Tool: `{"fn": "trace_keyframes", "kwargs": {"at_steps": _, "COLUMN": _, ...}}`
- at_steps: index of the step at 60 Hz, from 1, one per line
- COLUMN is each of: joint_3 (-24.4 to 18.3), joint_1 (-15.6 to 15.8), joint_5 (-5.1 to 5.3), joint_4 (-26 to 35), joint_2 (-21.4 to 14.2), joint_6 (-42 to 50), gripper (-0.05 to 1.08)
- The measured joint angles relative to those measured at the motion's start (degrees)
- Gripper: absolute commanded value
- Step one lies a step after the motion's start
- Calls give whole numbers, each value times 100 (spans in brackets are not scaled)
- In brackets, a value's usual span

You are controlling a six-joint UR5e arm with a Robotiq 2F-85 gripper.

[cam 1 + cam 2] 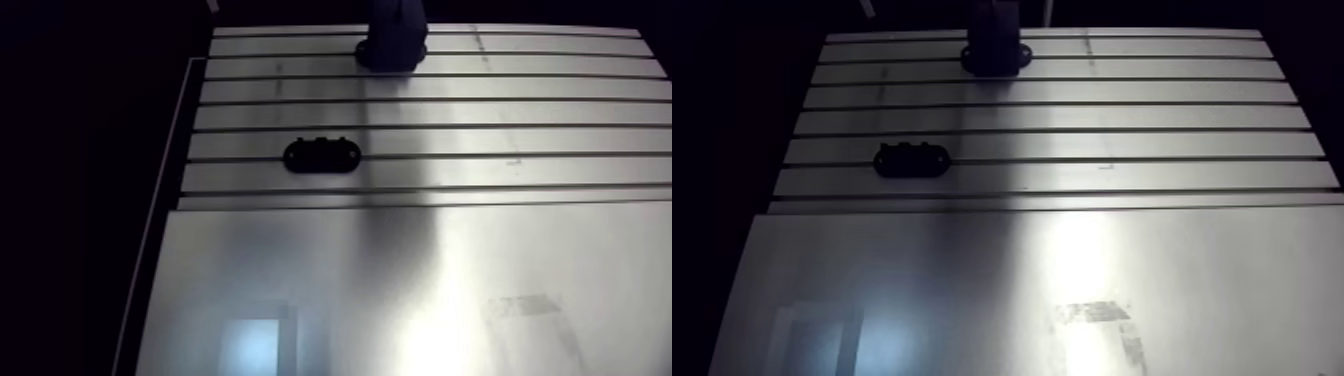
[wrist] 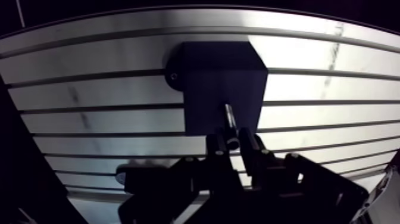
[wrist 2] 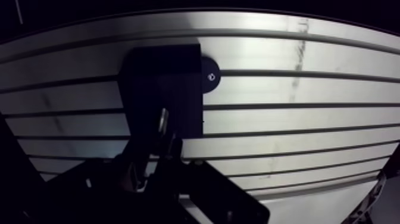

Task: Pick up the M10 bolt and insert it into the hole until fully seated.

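Observation:
In the wrist view a slim metal bolt [image 2: 230,124] is pinched between my two fingertips, its shaft pointing out over a black block [image 2: 220,71] bolted to the slotted table. My gripper [image 2: 233,143] is shut on the bolt, right above the block's top face. A round flange with a screw [image 2: 173,76] sticks out from the block's side. Whether the bolt's tip is in a hole cannot be made out against the dark face. In the arm view only this block shows at the table's far edge, with the gripper out of view.
A black oval holder [image 1: 322,154] lies on the slotted aluminium table [image 1: 480,110], nearer than the block and to its left. A smooth metal sheet [image 1: 400,290] covers the near half of the table. The table's left edge [image 1: 165,190] drops into darkness.

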Motion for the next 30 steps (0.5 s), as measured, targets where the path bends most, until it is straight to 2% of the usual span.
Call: {"fn": "trace_keyframes", "kwargs": {"at_steps": 30, "joint_3": 31, "joint_1": -1, "joint_5": -8, "joint_4": -12, "joint_2": 12, "joint_6": -1, "gripper": 108}}
